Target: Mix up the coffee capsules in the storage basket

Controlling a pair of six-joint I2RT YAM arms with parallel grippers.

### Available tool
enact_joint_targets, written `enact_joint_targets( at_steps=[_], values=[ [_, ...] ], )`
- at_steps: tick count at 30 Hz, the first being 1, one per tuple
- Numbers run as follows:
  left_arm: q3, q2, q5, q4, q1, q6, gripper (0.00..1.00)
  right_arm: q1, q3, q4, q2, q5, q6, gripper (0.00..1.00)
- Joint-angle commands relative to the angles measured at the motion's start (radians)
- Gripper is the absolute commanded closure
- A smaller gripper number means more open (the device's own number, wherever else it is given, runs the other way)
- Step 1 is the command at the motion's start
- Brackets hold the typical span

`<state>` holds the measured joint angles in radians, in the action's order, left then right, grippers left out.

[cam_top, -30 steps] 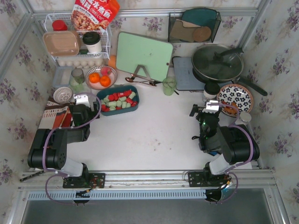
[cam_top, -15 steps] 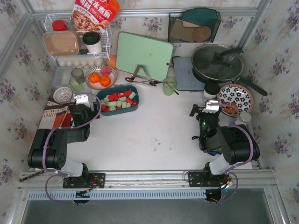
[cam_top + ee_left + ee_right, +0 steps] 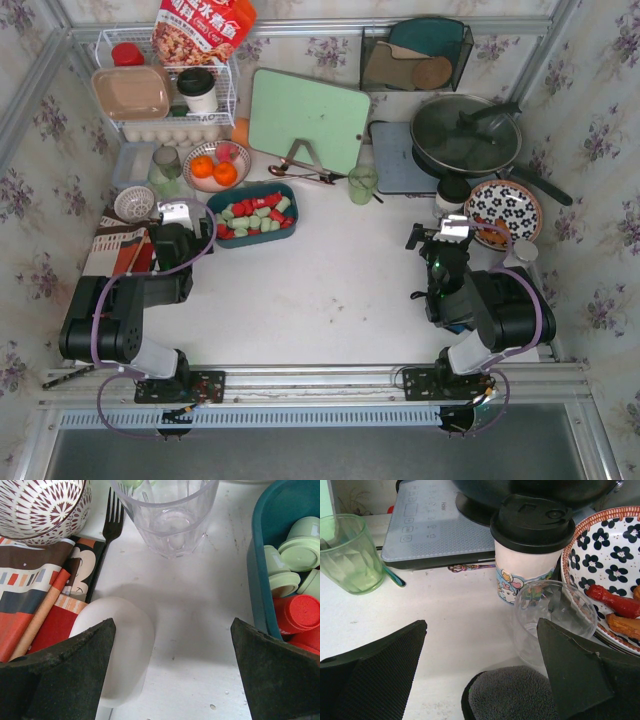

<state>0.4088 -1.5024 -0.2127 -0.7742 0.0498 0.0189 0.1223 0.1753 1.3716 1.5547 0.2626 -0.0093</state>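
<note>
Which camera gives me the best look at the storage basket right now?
Top external: the whole storage basket and its coffee capsules show. Left wrist catches only one wall and a few capsules; right wrist shows none.

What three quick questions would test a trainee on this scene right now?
1. True or false: the left pincer is open and holds nothing.
2. The coffee capsules in the storage basket are: A) red and mint green; B) blue and yellow; C) all black.
3. What fruit lies in the bowl just beyond the basket?
Key: 1 true; 2 A; 3 oranges.
</note>
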Motion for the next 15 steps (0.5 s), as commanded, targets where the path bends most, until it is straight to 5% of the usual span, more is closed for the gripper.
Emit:
enact_joint_targets(
  at_steps=[1,15],
  values=[
    [0.004,0.001,0.01,0.0,0.0,-0.01,0.0,0.0,0.004,0.024,-0.004,0.007,-0.001,0.0],
    [0.004,0.001,0.009,0.0,-0.001,-0.01,0.0,-0.001,0.007,0.018,-0.003,0.008,0.0,0.0]
  ],
)
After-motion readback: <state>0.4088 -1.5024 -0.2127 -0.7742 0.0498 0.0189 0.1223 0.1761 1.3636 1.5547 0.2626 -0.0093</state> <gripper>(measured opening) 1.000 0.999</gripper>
